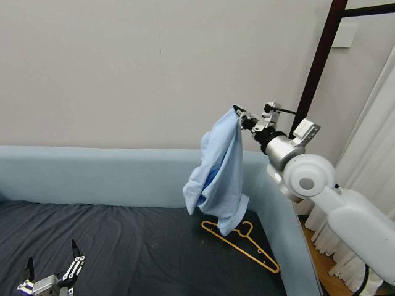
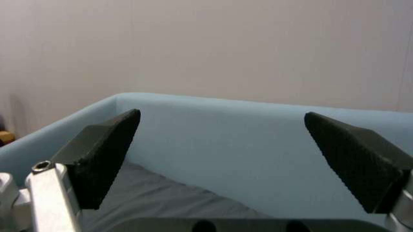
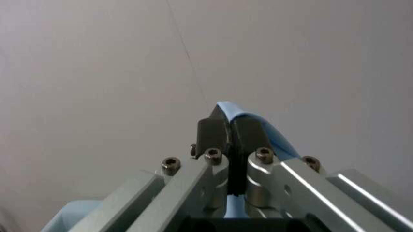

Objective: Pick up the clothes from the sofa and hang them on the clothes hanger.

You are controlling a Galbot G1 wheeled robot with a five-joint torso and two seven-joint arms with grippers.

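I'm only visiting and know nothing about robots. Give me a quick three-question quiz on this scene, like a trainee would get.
1. Pick one. The right gripper is holding up:
A) a blue garment
B) a pillow
C) nothing

2. True or false: the hanger lies on the sofa, below the garment.

3. Fill the gap: well above the seat, the left gripper has its fingers ____ (open or shut).

Key: 1 A; 2 true; 3 open.
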